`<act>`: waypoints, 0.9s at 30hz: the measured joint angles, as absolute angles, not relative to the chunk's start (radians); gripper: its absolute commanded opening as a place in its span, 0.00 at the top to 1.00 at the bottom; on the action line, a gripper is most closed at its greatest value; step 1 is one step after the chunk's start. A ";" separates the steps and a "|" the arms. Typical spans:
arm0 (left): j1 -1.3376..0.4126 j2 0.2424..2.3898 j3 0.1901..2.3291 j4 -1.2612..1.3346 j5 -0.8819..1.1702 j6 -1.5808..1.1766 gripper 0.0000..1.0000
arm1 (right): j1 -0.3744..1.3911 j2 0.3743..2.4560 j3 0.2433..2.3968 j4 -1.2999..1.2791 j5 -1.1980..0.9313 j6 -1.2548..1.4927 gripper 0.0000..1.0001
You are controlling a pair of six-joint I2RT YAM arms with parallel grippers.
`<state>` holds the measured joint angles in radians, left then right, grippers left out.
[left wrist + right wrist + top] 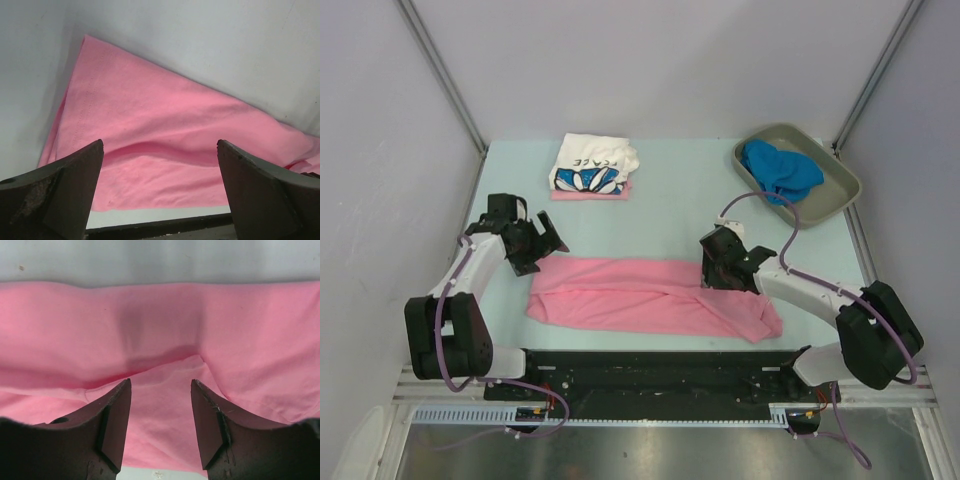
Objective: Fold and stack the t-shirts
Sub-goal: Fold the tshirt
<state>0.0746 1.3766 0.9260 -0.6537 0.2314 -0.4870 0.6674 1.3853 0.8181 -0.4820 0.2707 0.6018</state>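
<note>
1. Left gripper (545,252), left of centre in the top view: fingers spread wide, nothing between them. In its wrist view we see cloth and bare table below and ahead. It hovers at the upper-left corner of the pink shirt (650,297).
2. Pink shirt: a long band across the lower middle of the frame, long axis left to right. The left end is squared and the right end is bunched and rounder. One arm stands at each end, so neither has far to reach.
3. Stack, upper middle: white printed shirt (592,165) folded on top of another pink one (590,192). It lies well apart from the band, up-frame of it.
4. Right gripper (708,268), right of centre: fingers partly apart, holding nothing. It sits low over the band's upper edge; its wrist view shows a crease in the cloth straight ahead.
5. Upper right: blue shirt (778,170) heaped in the tray (840,195), not yet folded.
6. Our reading: the next fold runs along the long axis, one end over the other. Nothing blocks that path.
</note>
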 measured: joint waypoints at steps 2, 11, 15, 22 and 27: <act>0.075 1.377 0.926 -0.651 0.231 -0.487 0.00 | 0.669 1.388 0.805 -0.480 0.269 0.602 0.44; 0.075 1.377 0.926 -0.651 0.232 -0.485 0.00 | 0.649 1.421 0.778 -0.467 0.275 0.609 0.48; 0.075 1.377 0.925 -0.650 0.232 -0.484 0.00 | 0.639 1.447 0.778 -0.448 0.275 0.607 0.69; 0.075 1.377 0.924 -0.648 0.231 -0.477 0.00 | 0.636 1.457 0.776 -0.437 0.278 0.613 1.00; 0.075 1.384 0.922 -0.643 0.231 -0.477 0.00 | 0.641 1.440 0.775 -0.449 0.291 0.614 1.00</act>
<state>0.0746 1.3838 0.9222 -0.6434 0.2306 -0.4767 0.6415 1.4399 0.7746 -0.4492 0.2913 0.6136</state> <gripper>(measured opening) 0.996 0.010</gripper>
